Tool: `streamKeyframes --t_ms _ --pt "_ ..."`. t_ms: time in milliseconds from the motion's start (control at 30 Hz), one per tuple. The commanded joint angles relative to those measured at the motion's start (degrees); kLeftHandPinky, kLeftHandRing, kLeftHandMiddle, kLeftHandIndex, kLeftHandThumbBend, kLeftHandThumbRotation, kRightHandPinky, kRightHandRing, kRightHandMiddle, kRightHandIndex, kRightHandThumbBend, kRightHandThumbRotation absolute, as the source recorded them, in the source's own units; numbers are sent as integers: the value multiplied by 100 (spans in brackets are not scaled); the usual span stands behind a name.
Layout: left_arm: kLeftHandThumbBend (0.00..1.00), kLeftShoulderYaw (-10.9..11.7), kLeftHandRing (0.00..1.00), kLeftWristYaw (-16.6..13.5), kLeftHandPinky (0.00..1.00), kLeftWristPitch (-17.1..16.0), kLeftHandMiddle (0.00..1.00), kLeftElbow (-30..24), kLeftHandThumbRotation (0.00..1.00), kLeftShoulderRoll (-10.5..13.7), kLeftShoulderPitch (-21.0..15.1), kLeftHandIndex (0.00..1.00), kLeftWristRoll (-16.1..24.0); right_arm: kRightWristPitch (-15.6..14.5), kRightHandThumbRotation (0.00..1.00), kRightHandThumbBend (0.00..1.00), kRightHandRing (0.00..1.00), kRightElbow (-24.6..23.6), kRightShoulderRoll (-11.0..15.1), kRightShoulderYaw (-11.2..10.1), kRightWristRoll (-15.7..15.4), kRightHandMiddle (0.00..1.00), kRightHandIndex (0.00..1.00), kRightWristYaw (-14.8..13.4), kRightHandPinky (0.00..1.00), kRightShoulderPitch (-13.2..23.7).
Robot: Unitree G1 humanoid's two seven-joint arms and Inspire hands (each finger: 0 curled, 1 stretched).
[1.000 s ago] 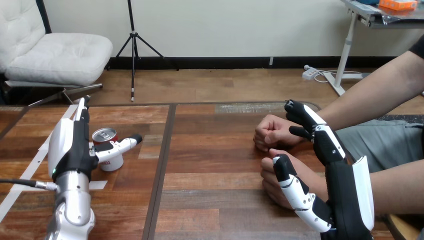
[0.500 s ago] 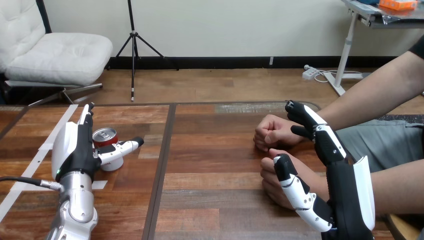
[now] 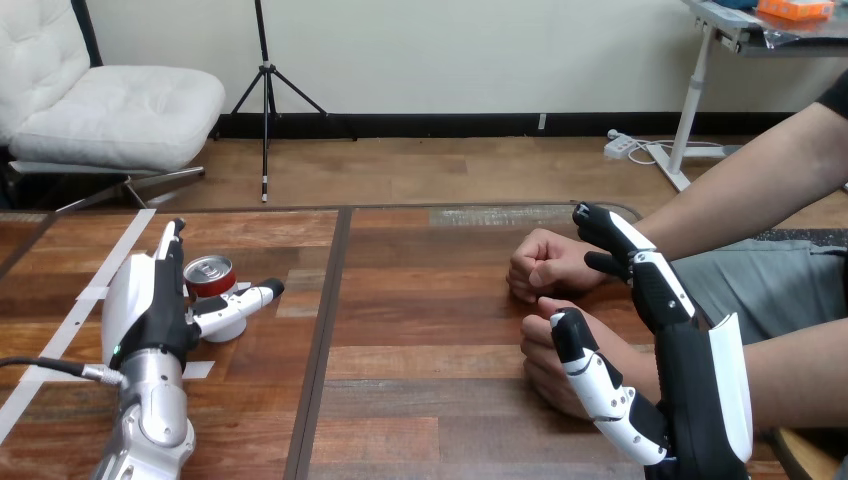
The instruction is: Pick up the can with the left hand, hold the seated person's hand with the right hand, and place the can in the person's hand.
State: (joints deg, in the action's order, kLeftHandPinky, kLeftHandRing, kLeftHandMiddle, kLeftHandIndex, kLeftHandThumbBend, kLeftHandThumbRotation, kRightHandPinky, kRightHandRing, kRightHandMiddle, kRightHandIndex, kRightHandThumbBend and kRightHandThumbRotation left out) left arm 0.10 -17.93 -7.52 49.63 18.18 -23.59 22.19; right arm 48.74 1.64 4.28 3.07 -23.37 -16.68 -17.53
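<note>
A red can (image 3: 212, 281) with a silver top stands upright on the left of the wooden table (image 3: 430, 330). My left hand (image 3: 145, 305) is open around it: straight fingers (image 3: 172, 245) rise at its left and the thumb (image 3: 240, 302) stretches across its near side. Whether they touch the can I cannot tell. At the right, my right hand (image 3: 695, 385) is open, edge-up beside the person's near hand (image 3: 545, 360), a fist on the table. Its thumb (image 3: 590, 375) lies over that fist, and its fingers (image 3: 630, 255) reach toward the wrist of the person's far hand (image 3: 545, 262), also a fist.
White tape strips (image 3: 75, 320) run along the table's left part. A dark seam (image 3: 325, 330) splits the tabletop into two halves. The person's forearms (image 3: 750, 190) come in from the right edge.
My left hand has drawn a little nearer and lower around the can, its fingertips dropping. The can, my right hand and the person's fists have stayed in place.
</note>
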Motion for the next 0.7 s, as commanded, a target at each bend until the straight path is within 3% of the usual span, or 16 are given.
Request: streamKeyframes --t_ms 0,667 --pt "89 -141 90 -150 78 -256 94 208 41 211 -522 96 86 -10 67 51 85 -285 -38 -42 63 85 84 26 79 182" --pt "90 -270 87 -95 75 -258 91 598 42 292 -659 93 48 -49 69 52 84 -304 -28 -57 -18 85 83 -3 78 190"
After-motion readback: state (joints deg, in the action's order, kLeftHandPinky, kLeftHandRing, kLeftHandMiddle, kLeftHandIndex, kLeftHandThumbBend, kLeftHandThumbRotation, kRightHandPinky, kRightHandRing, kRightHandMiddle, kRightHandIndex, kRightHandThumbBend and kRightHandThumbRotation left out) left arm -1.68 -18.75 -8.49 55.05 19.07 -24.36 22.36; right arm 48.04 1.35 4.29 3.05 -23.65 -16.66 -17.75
